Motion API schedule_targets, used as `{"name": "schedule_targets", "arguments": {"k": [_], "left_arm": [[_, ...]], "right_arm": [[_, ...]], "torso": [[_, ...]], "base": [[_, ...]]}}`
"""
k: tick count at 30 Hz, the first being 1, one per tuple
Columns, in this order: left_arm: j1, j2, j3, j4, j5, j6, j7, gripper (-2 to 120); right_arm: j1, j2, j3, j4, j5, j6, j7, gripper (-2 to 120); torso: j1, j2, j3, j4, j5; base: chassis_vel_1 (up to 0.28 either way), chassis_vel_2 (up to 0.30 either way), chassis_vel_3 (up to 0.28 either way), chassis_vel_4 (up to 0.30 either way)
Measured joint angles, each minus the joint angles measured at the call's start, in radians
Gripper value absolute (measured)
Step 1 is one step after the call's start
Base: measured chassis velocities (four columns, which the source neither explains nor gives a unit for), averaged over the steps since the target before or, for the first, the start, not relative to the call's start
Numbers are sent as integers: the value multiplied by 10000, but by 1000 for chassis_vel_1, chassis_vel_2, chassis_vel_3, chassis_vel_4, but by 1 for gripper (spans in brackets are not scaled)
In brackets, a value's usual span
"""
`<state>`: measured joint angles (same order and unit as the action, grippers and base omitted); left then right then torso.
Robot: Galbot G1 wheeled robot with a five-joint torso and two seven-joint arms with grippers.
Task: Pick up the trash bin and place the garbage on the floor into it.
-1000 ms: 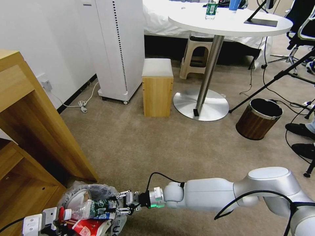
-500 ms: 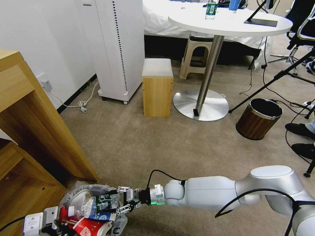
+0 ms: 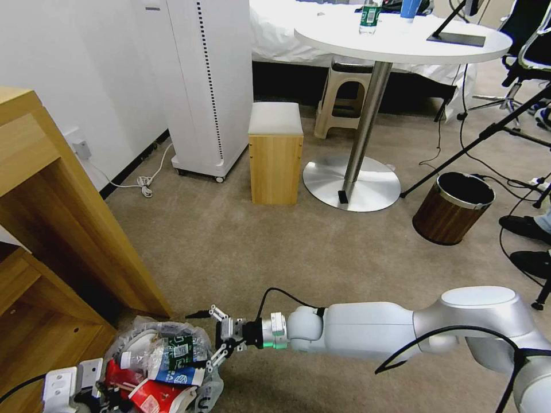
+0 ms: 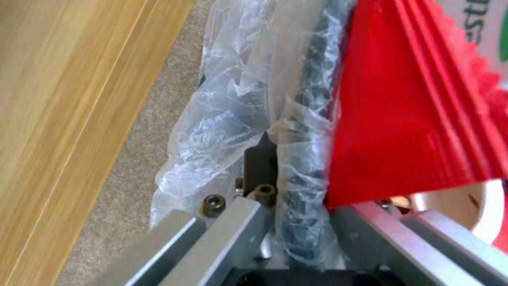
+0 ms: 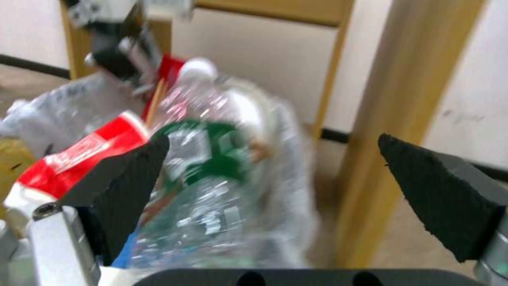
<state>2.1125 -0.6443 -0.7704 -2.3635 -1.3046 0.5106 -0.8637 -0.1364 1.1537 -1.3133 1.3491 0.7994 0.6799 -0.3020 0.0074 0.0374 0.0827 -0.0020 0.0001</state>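
Right tool (image 3: pixel 208 338) is now spread wide and sits just beside the trash bin (image 3: pixel 198 396), clear of the green-label bottle (image 3: pixel 172 351). A second ago it was pinching that bottle over the bin; half a second ago it was easing off. The bottle now lies loose on top of the pile, across the white bowl (image 3: pixel 155 397) and blue-white carton (image 3: pixel 172 376), so the drop looks done. The bin is heaped above its rim, and the bottle could roll off if jostled. Left tool (image 4: pixel 275 167) is pressed together on the bin's rim and bag, holding it low beside the wooden shelf (image 3: pixel 51 241). The visible floor (image 3: pixel 298 252) shows no more litter.
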Motion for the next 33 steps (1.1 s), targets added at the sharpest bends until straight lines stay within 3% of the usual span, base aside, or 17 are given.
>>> {"name": "schedule_targets", "arguments": {"k": [2,4,5,9,14,17,21,23,25,29,33], "left_arm": [[35,111,-62,-38,-93,3,-2,0],[46,141,-80,-46,-120,6,-4,0],[64,247,-134,-82,-205,5,-20,0],[70,403,-202,-109,-340,-16,-69,0],[-50,883,-386,-212,-863,-141,-271,0],[-90,1112,-414,-245,-1090,-174,-337,0],[-258,1754,-358,-235,-1871,-146,-488,0],[-316,1907,-313,-205,-2052,-144,-505,0],[-661,2319,-100,-102,-2543,-162,-614,0],[-846,2660,48,6,-2668,-285,-676,0],[-852,2601,75,-41,-2584,-316,-678,0]], "right_arm": [[77,-788,604,438,-33,53,-290,100],[108,-968,722,534,-17,69,-365,100],[173,-1584,1134,830,-3,106,-632,100],[156,-2072,1524,1096,-10,129,-732,100],[-431,-3052,2530,1598,-120,158,-724,100],[-864,-3534,3081,1851,-261,158,-712,100],[-2107,-4697,4309,2445,-766,169,-542,100],[-2288,-4897,4489,2510,-866,200,-526,100],[-2889,-5410,5122,2582,-1083,307,-510,100],[-3737,-5906,5930,2586,-1158,362,-486,100],[-3901,-5909,6050,2415,-1208,392,-480,100]], "torso": [[0,0,0,-3,0],[0,1,-1,-6,-1],[0,0,0,-6,0],[0,0,0,-3,0],[0,0,0,-2,0],[-2,0,-3,11,-12],[-4,0,-5,17,-17],[-4,0,-4,12,-12],[-3,0,-2,-9,9],[-1,0,-1,-16,3],[-1,0,0,-8,3]], "base": [[0,0,0,0],[0,0,0,0],[0,0,0,0],[0,0,0,0],[0,0,0,0],[0,0,0,0],[0,0,0,0],[0,0,0,0],[0,0,0,0],[0,0,0,0],[0,0,0,0]]}}
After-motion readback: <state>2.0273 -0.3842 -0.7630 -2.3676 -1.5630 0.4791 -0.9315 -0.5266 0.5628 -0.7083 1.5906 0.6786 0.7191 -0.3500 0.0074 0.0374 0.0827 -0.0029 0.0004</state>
